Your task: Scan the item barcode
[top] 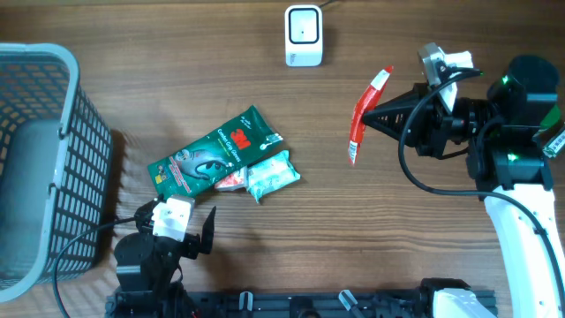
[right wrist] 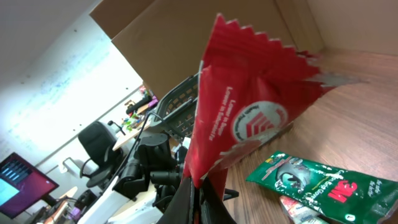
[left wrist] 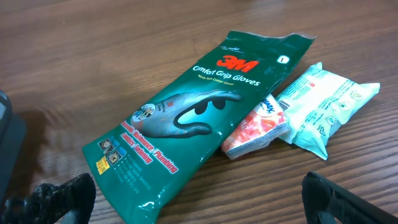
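The red sachet [top: 357, 124], serrated-edged with a white logo, is held aloft, tilted, near the white scanner [top: 303, 35].

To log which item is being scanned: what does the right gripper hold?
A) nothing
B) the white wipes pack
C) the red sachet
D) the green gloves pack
C: the right gripper is shut on the red sachet, while the green gloves pack lies on the table.

Basket [top: 86, 181] far left, scanner [top: 303, 35] at back, glove pack [top: 212, 152] centre, sachet [top: 362, 115] right.
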Available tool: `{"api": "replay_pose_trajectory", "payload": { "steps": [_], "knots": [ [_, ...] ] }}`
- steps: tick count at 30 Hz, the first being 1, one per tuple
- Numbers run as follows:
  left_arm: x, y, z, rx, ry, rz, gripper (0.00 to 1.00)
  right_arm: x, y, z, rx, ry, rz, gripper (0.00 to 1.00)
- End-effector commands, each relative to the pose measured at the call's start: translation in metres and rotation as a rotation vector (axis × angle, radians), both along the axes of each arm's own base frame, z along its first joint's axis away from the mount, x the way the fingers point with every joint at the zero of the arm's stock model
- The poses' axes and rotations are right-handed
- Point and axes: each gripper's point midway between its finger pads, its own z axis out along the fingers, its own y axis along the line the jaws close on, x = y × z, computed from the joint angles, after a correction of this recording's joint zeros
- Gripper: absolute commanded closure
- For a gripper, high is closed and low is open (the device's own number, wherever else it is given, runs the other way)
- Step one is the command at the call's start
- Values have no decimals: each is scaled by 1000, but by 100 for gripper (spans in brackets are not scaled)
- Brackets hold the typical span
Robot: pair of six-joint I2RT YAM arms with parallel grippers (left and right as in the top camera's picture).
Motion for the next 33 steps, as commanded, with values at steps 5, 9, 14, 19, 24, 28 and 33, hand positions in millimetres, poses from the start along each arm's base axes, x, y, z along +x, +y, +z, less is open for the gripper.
{"api": "replay_pose_trajectory", "payload": {
  "steps": [5, 9, 14, 19, 24, 28, 33],
  "knots": [
    [0, 1, 0, 8, -8, 2, 0, -12, 1, 5, 11, 19, 61, 96],
    [0, 1, 0, 8, -8, 2, 0, -12, 1, 5, 11, 30, 61, 96],
    [0, 1, 0, 8, -8, 2, 0, -9, 1, 5, 7, -19, 48, 96],
    [0, 1, 0, 8, -8, 2, 0, 34, -2, -7, -58, -107, -202, 96],
    [0, 1, 0, 8, -8, 2, 0, 158, -30, -121, -417, 112, -871, 96],
    [0, 1, 1, 8, -8, 2, 0, 218, -11, -173, -480, 147, -983, 95],
    [0, 1, 0, 8, -8, 2, 0, 327, 14, -189, -538, 144, -1041, 96]
  ]
}}
